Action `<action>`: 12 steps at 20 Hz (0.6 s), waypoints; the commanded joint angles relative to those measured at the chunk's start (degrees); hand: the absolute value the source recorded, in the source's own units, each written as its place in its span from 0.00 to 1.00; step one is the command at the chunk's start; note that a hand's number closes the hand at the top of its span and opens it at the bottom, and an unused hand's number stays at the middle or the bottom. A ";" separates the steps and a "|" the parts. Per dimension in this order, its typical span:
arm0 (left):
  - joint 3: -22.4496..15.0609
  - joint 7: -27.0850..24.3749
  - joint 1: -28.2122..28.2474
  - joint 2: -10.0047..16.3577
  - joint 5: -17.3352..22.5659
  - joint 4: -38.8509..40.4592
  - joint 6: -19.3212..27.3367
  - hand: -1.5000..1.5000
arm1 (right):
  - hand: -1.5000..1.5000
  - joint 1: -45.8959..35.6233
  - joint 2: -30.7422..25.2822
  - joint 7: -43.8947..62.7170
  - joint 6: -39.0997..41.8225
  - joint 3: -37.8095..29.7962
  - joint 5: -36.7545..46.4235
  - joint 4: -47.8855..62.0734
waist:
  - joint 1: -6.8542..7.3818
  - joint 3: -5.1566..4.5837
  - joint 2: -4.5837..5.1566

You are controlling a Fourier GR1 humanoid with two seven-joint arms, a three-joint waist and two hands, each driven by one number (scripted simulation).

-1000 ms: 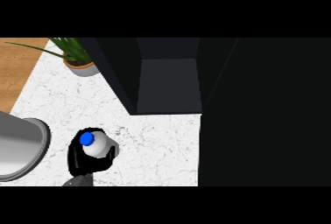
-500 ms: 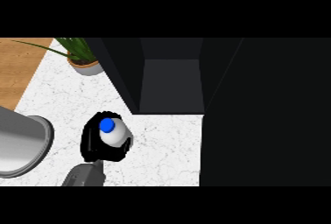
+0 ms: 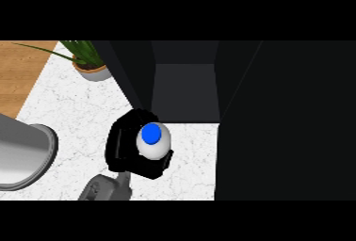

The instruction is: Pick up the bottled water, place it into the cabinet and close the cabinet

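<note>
Holding the bottle (image 3: 154, 140) with fingers (image 3: 139, 116) curled round it, the left hand (image 3: 122, 147) could clip the cabinet wall (image 3: 132, 75) just beyond the fingers and tip the bottle loose.

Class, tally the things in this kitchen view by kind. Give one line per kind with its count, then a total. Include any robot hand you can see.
bottled water: 1
potted plant: 1
grey metal vessel: 1
cabinet: 1
left robot hand, curled round the bottled water: 1
Total: 5
</note>
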 commanded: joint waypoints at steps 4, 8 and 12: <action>-11.20 11.69 -7.33 -0.32 -1.65 -9.24 17.92 1.00 | 0.00 -0.63 -0.09 2.14 0.61 -1.74 -4.66 -3.51 | -0.77 0.01 0.07; -13.60 14.89 -13.67 -0.32 -1.73 -7.78 26.25 1.00 | 0.00 1.07 0.84 3.35 1.11 -1.08 -4.53 -5.71 | -1.13 -0.01 0.10; -12.97 15.49 -23.23 -0.32 -1.33 -4.19 33.76 1.00 | 0.00 -2.55 0.16 0.41 2.42 -2.70 -3.44 -1.35 | -1.47 0.01 0.12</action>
